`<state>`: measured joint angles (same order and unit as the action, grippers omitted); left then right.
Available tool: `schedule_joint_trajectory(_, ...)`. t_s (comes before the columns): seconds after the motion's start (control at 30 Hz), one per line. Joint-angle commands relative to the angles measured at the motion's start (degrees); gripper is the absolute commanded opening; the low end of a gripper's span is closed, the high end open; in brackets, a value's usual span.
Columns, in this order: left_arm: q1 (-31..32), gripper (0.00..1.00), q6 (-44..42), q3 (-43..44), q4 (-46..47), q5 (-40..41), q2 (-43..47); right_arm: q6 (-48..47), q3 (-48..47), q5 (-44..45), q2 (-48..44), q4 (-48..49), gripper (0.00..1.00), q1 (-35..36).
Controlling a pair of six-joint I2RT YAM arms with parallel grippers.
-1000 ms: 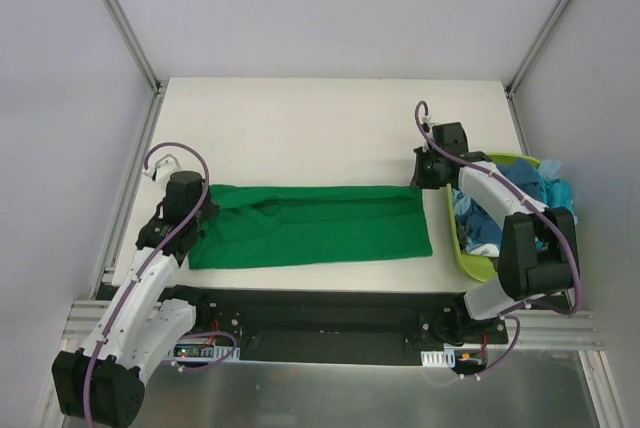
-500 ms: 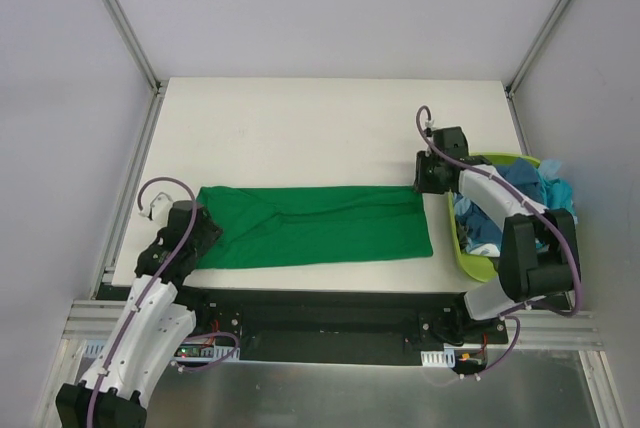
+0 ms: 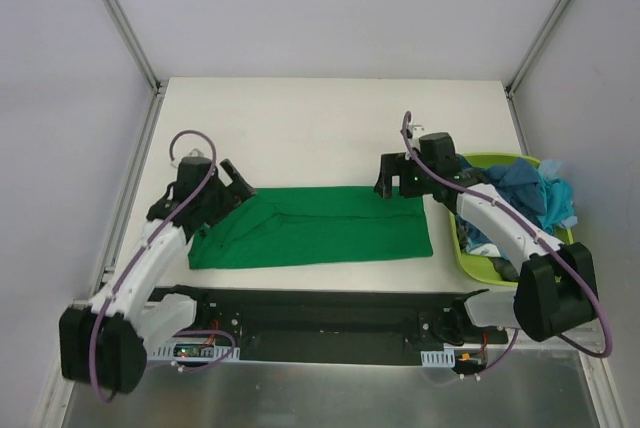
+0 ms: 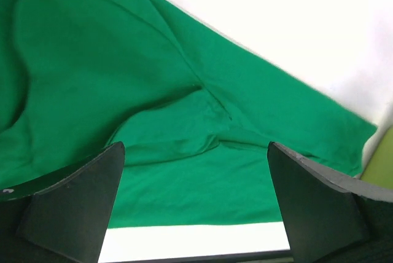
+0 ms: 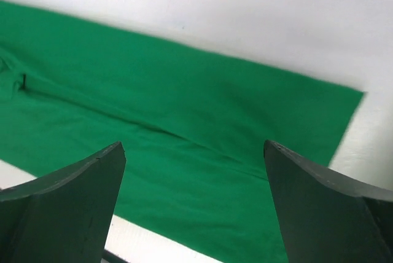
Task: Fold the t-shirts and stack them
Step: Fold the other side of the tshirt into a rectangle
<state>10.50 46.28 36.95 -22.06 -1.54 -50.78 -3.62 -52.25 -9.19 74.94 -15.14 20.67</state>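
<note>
A bright green t-shirt (image 3: pixel 320 228) lies on the white table (image 3: pixel 310 128) as a long flat band running left to right, with a crease along its length. My left gripper (image 3: pixel 236 184) hovers open over the band's far left corner, nothing between its fingers (image 4: pixel 67 204). In the left wrist view the green t-shirt (image 4: pixel 159 91) fills most of the picture under the left gripper (image 4: pixel 195 147). My right gripper (image 3: pixel 396 177) hangs open above the band's far right corner. The right wrist view shows the green t-shirt (image 5: pixel 184 121) below the empty right gripper (image 5: pixel 193 145). Dark teal and turquoise t-shirts (image 3: pixel 525 188) are heaped at the right.
A lime-green basket (image 3: pixel 468 260) at the table's right edge holds the heap of blue shirts. Metal frame posts (image 3: pixel 120 18) rise at the far corners. A black rail (image 3: pixel 320 313) runs along the near edge between the arm bases.
Both grippers went from shut to open and let go of the green shirt. The left arm moved to the right; the right gripper shifted left.
</note>
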Motion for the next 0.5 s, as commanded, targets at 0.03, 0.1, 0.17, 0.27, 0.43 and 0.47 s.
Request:
schedule_joint_trajectory(0.03, 0.5, 0.99, -7.3, 6.0, 7.7, -7.1, -16.1, 5.5, 4.3, -5.5, 5.6, 5.7, 0.96, 1.4)
schedule_joint_trajectory(0.1, 0.9, 0.99, -8.4, 6.7, 8.2, -6.7, -19.9, 6.7, 5.0, -5.6, 8.1, 6.3, 0.96, 1.5)
schedule_joint_trajectory(0.17, 1.6, 0.99, -9.5, 6.7, 8.5, -6.9, -22.9, 7.4, 5.4, -5.2, 10.4, 6.3, 0.96, 1.5)
schedule_joint_trajectory(0.27, 2.3, 0.99, -11.3, 6.2, 9.2, -7.9, -25.1, 8.0, 6.1, -4.7, 12.7, 6.3, 0.96, 1.3)
schedule_joint_trajectory(0.43, 4.5, 0.99, -12.9, 3.0, 9.7, -13.6, -22.8, 8.8, 7.0, -3.6, 14.4, 5.9, 0.96, 0.9)
schedule_joint_trajectory(0.47, 5.1, 0.99, -12.9, 2.0, 9.7, -14.9, -21.7, 8.9, 7.0, -3.7, 14.4, 5.7, 0.96, 0.8)
